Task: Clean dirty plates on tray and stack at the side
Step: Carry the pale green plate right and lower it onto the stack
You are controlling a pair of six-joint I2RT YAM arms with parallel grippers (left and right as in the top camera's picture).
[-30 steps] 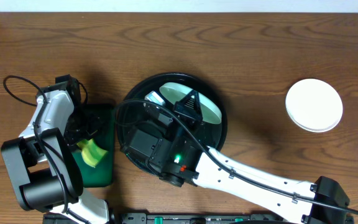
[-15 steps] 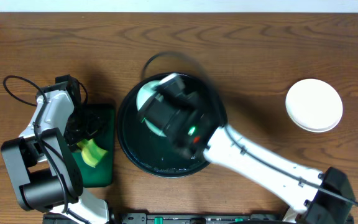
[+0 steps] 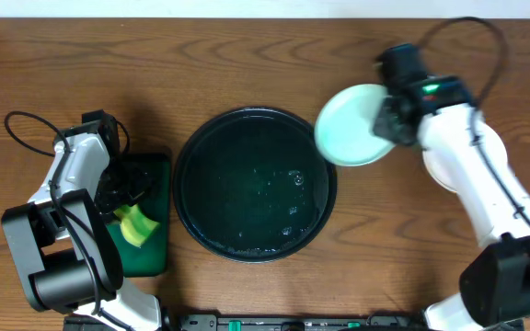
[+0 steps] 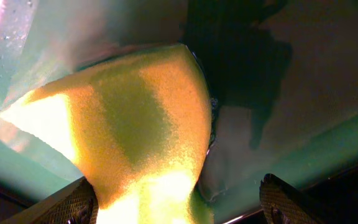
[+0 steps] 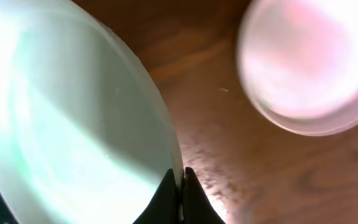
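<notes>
The round black tray (image 3: 247,188) lies mid-table with only wet specks on it. A pale mint plate (image 3: 350,138) hangs tilted above the table just right of the tray, and my right gripper (image 3: 386,127) is shut on its right rim. In the right wrist view the fingers (image 5: 180,182) pinch the rim of that mint plate (image 5: 73,124), and a white plate (image 5: 306,62) lies on the wood beyond it. In the overhead view the right arm hides part of the white plate. My left gripper (image 4: 179,205) stands open around a yellow sponge (image 4: 129,112).
A smaller green rectangular tray (image 3: 150,257) sits left of the black tray, holding the sponge (image 3: 136,225), with the left gripper (image 3: 125,198) over it. The left arm's cable loops at far left. Bare wooden table stretches along the back.
My right arm has lifted the mint plate off the black tray and swung it right, towards the white plate. The tray now holds no plate. The left arm has not moved.
</notes>
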